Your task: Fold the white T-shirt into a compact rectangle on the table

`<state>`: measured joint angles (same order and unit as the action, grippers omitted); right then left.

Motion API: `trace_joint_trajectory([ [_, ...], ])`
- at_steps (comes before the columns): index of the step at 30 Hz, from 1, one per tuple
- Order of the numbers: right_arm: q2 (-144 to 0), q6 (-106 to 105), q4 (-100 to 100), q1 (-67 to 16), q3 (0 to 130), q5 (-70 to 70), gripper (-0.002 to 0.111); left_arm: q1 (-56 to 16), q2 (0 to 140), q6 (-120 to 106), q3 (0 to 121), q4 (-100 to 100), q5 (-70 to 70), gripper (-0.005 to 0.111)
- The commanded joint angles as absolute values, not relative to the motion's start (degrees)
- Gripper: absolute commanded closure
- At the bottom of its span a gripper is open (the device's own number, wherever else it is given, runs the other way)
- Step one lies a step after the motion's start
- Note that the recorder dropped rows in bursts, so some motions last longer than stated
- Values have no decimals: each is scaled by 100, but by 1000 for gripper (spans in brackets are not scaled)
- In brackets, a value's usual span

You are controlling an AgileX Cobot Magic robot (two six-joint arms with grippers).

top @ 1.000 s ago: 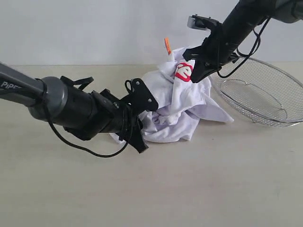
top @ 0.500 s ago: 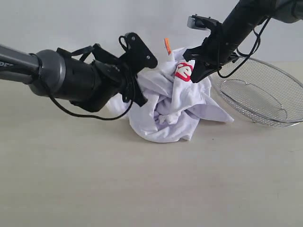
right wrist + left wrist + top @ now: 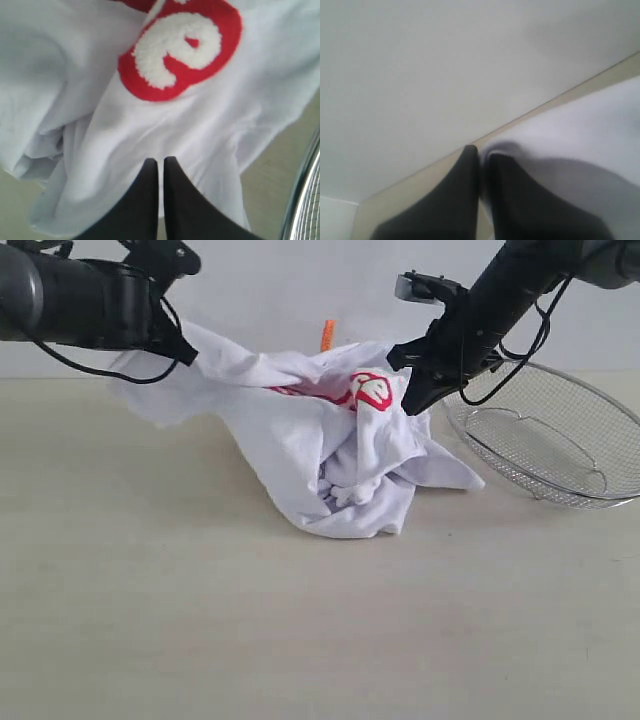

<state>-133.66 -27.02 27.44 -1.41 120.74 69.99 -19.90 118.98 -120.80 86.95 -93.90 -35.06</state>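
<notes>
We had the white cotton T-shirt with red-outlined lettering (image 3: pixel 345 465) held in the left jaws only, the right jaws shut on nothing: left gripper (image 3: pixel 188 352) raised, right gripper (image 3: pixel 412 400) by the lettering. Its bunched bulk rested on the pale beige table (image 3: pixel 300 640), nearer the right arm.

We see the white T-shirt (image 3: pixel 300 440), its white, red-outlined lettering (image 3: pixel 372 391), orange tag (image 3: pixel 327 334), pale beige surface (image 3: pixel 200 640), silver mesh basket (image 3: pixel 560 445).

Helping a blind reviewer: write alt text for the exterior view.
One of two black grippers holds a crumpled white T-shirt partly lifted off the beige table: the left gripper holds one edge high, the right gripper hovers empty beside red-outlined lettering. A wire-mesh basket sits at the right.
</notes>
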Motion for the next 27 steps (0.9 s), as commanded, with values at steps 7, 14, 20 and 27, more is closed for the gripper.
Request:
trace_joint_trajectory([
  [7, -13324, -3033, 3364, -493, 11984, 6996, 108, -1775, 11835, -12158, 8761, -9983, -3749, 102],
  [14, -13407, -3087, 3277, -1062, 11794, 6774, 108, -1775, 11835, -12058, 8761, -9995, -4216, 102],
  [20, -13595, -3076, 3290, -1321, 11794, 6916, 108, -1775, 11835, -11666, 8761, -9995, -4479, 75],
  [27, -13595, -3076, 3370, -1373, 11794, 6966, 108, -1761, 11835, -11012, 8761, -9995, -4078, 47],
])
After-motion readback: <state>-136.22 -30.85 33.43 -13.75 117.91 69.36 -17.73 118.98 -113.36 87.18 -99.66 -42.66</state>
